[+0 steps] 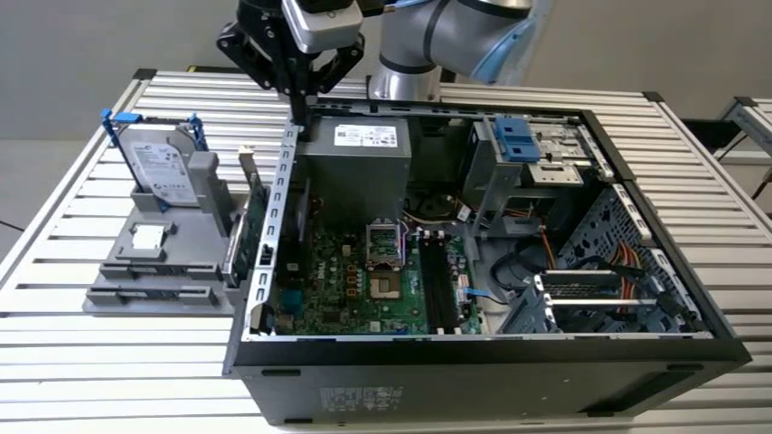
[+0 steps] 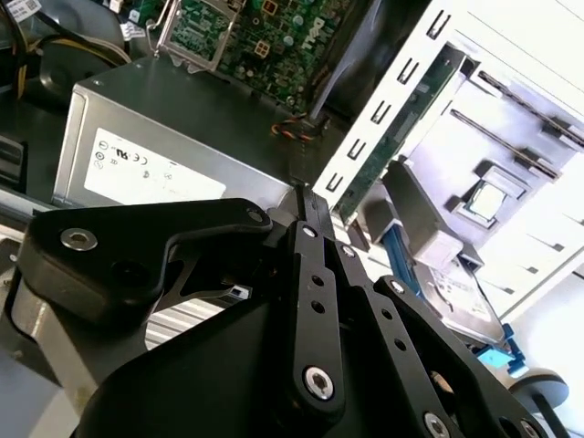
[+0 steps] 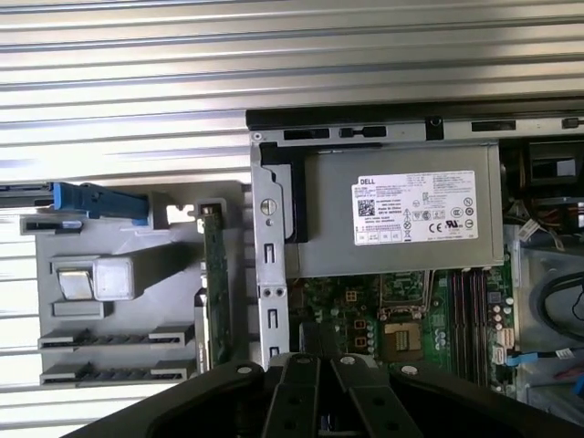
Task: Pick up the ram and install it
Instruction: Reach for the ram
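The black two-finger gripper, jaws clenched on nothing, hangs over the open dark-metal computer case's wall beside the grey plastic parts tray; the thin dark ram stick cannot be located surely, so a clean pick wants jaws parted and squared to its flat faces.

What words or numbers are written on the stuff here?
White label on the power supply box: "DELL" and "CE", the rest fine print and marks, too small to read out.
Hard drive label: blurred, unreadable.
Sticker on the computer case: blurred, unreadable.
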Motion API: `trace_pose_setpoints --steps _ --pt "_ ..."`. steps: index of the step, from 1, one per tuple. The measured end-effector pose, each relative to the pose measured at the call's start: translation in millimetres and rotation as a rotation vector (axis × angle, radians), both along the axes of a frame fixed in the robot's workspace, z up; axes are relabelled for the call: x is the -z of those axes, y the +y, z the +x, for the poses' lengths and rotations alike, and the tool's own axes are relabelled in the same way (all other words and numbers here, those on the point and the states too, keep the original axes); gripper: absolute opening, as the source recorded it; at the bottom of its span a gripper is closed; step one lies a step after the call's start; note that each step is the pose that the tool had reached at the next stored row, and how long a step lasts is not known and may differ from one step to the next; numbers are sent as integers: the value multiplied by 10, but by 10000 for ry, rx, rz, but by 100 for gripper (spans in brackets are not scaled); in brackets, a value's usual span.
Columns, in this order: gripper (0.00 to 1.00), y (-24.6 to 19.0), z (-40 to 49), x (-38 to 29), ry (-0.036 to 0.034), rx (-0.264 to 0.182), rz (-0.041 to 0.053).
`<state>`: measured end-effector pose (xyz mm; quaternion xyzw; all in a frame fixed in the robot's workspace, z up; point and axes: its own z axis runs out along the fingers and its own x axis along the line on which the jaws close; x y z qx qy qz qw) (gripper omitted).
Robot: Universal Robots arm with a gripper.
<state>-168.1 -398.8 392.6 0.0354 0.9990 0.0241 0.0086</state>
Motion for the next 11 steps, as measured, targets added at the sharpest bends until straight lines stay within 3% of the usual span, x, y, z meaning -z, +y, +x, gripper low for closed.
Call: trace_pose_setpoints --steps 11 --pt "0 0 -92 0 27 0 0"
